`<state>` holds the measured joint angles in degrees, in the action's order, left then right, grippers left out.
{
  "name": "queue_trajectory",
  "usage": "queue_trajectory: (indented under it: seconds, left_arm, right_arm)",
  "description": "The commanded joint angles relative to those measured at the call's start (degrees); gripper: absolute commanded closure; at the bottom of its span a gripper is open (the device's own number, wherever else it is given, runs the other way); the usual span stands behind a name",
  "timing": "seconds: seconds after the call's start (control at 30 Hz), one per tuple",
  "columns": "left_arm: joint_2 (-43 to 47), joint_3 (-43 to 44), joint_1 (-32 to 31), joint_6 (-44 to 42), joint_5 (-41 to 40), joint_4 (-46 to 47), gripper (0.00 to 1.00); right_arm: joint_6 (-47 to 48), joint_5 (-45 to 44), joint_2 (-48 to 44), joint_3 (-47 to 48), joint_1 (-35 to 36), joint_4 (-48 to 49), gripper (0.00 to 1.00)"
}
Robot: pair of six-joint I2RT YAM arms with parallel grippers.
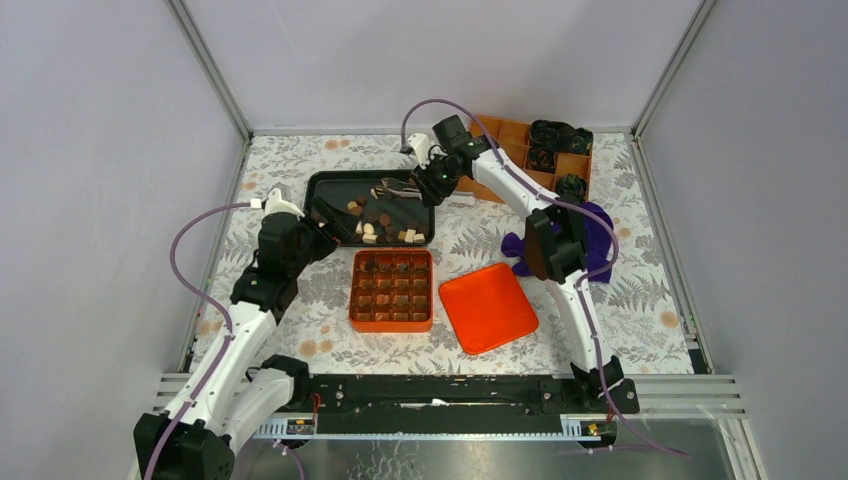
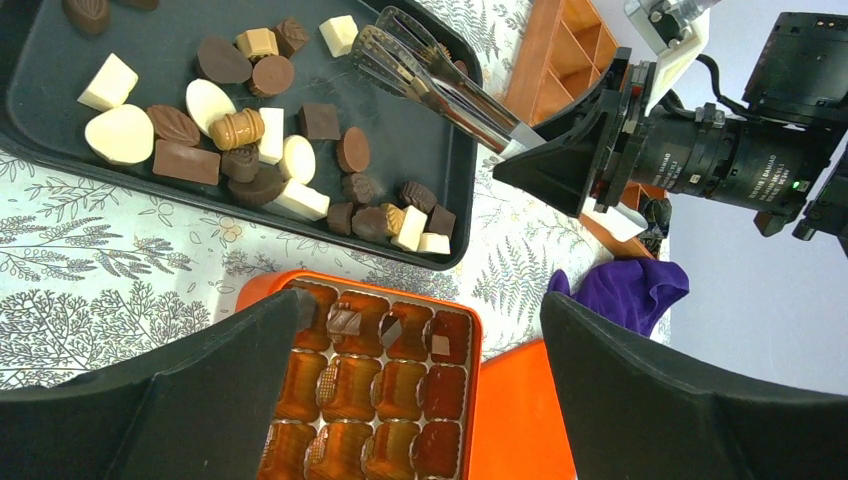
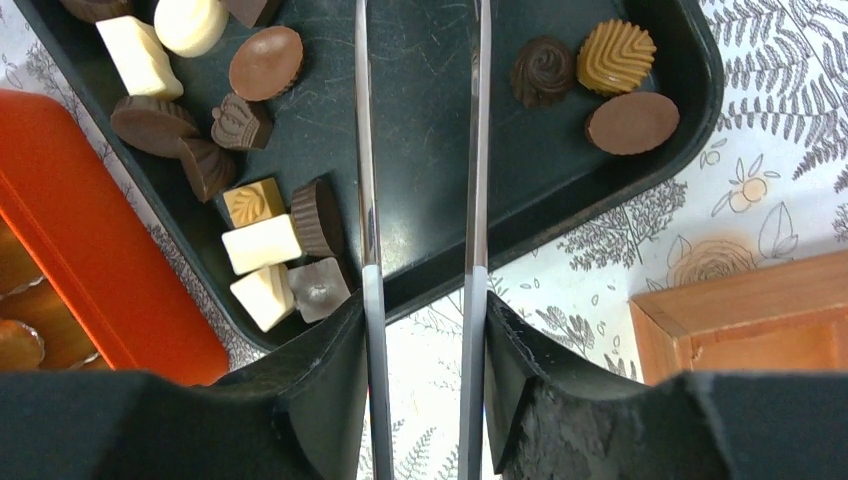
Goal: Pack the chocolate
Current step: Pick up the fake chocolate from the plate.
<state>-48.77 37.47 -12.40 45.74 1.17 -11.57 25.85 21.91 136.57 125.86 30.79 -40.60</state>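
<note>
Left gripper: hanging with its fingers spread wide and holding nothing, above the orange box at the lower middle of its wrist view.
Right gripper: pinching the middle of the metal tongs. The two arms of the tongs are standing apart and reaching over the black tray, with no piece showing between the tips.
Where the chocolate is: the chocolate is lying mostly loose in the tray, at the upper middle of the overhead view. A few pieces are sitting in the box's row of cells nearest the tray.
How the chocolate looks: small moulded pieces in dark brown, milk brown and cream white. There are squares, ovals, swirls, ridged shells and one crown shape, some smooth and many patterned.
Risk, slipping: smooth rounded pieces are likely to squirt out if squeezed off-centre.
Risk, crowding: pieces are touching in clusters, so the tips may nudge neighbours or lift two at once.
Risk, collision: both arms are hovering near the same tray and could bump.
Risk, misplacing: a piece released high may land tilted or in a filled cell.
</note>
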Motion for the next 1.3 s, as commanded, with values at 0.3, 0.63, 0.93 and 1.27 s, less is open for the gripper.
queue_trajectory:
  seconds: [0.3,0.63,0.93,1.27]
  left_arm:
    - [-0.1,0.3,0.9,0.0,0.0,2.2,0.01]
    - [-0.8,1.2,1.2,-0.6,0.0,1.6,0.01]
    - [-0.8,1.7,1.5,-1.4,-0.3,1.1,0.01]
    - [-1.4,2.8,1.8,-3.4,-0.1,-0.5,0.01]
  right_arm:
    - [-2.3,-1.1,3.0,5.7,1.5,3.7,0.52]
    - [-2.6,-3.1,5.7,8.5,2.7,4.3,0.51]
    - [-1.0,-4.4,4.6,7.0,2.6,4.6,0.62]
    - [-2.0,-2.0,-1.4,1.6,1.7,6.5,0.81]
